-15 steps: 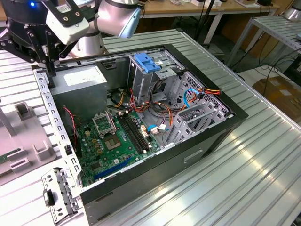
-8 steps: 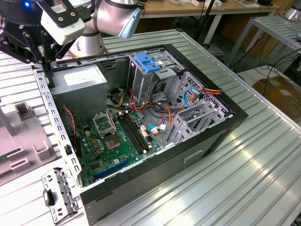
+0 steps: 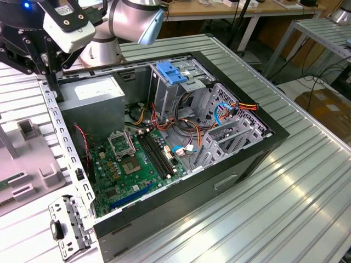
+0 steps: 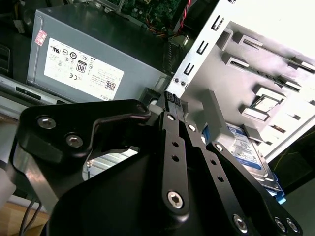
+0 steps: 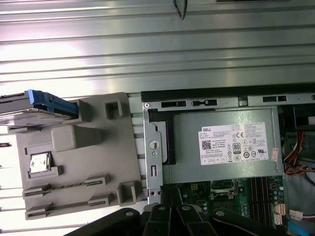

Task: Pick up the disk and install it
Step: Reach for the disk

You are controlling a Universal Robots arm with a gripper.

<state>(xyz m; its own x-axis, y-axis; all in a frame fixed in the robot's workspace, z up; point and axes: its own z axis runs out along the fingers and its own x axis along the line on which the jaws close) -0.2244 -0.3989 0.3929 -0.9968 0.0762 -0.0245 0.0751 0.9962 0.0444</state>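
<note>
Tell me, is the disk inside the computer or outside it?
Outside. In the first wrist view the disk rests at the edge of a grey tray that lies on the table beside the computer case.

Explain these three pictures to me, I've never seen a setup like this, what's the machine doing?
The machine is a silver jointed robot arm with a black metal claw. One picture comes from a camera standing off the arm; the other two come from cameras riding near its wrist. On the ribbed metal table sits an open black computer case with a green circuit board and grey power-supply box. Beside the case, a grey plastic holder carries the dark rectangular disk with blue plastic edging. The claw is closed, holding nothing.
</note>
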